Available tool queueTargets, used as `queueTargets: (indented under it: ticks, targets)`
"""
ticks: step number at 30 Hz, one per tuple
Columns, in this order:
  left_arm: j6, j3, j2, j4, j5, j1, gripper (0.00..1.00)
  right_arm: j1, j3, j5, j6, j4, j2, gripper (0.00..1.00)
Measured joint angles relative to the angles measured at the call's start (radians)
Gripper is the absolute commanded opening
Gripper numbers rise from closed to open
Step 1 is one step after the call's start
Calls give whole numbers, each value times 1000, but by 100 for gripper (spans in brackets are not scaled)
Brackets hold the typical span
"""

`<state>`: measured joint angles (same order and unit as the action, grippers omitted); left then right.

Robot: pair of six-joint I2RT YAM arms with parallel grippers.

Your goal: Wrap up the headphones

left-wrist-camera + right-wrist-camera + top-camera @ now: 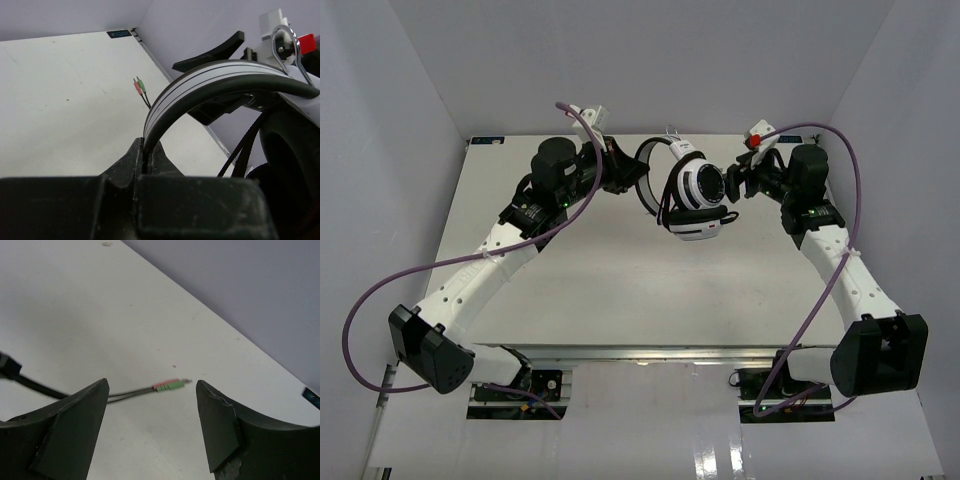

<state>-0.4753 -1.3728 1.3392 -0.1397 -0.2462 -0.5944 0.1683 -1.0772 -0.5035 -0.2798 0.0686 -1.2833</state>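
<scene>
The left jaws pinch the band of the headphones [695, 195], held up by the middle of the far edge of the surface [620, 290]. The right jaws are wide apart, and the plugs [169, 385] lie flat.

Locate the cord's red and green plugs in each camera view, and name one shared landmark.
Top external: too small to make out.
Left wrist: plugs upper centre, left of the headband.
Right wrist: centre, inside the open right end effector.
Shared landmark: white table.

The white-and-black over-ear headphones [698, 195] bar the far middle, while the flat white tabletop [650, 290] lies open between the white left arm [480, 268] and white right arm [847, 272].
</scene>
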Motion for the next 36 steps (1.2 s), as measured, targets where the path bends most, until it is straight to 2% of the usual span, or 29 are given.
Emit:
queueTargets:
  ticks: [3, 7, 13, 16, 21, 24, 26, 29, 30, 31, 32, 33, 36]
  targets:
    - [-12, 18, -1, 4, 8, 6, 0, -38, -20, 40, -44, -31, 9, 84]
    - [-6, 16, -1, 7, 13, 10, 0, -116, -107, 3, -129, -103, 5, 86]
    - [15, -8, -2, -27, 14, 22, 0, -140, -191, -317, -347, -305, 8, 92]
    - [18, -30, -2, -48, 14, 29, 0, -131, -173, -460, -508, -477, 12, 94]
    - [22, -63, -6, -66, 9, 35, 0, -116, -224, -637, -863, -863, -23, 94]
    - [22, -63, -14, -71, -1, 36, 0, -84, -269, -708, -947, -959, -69, 92]
    - [21, -62, -17, -71, -7, 36, 0, -39, -249, -723, -889, -898, -74, 91]
    - [10, -62, -19, -66, -18, 36, 0, 67, -89, -610, -565, -547, -26, 91]
    - [5, -62, -20, -62, -23, 36, 0, 102, -27, -557, -466, -428, -11, 76]
    - [1, -62, -20, -58, -27, 36, 0, 125, -7, -523, -396, -371, -15, 55]
    - [-3, -61, -20, -54, -30, 36, 0, 145, 7, -488, -322, -304, -25, 21]
    - [-8, -60, -21, -47, -33, 36, 0, 159, 6, -454, -238, -216, -51, 17]
    - [-19, -57, -23, -33, -37, 36, 0, 177, -12, -367, -94, -50, -115, 17]
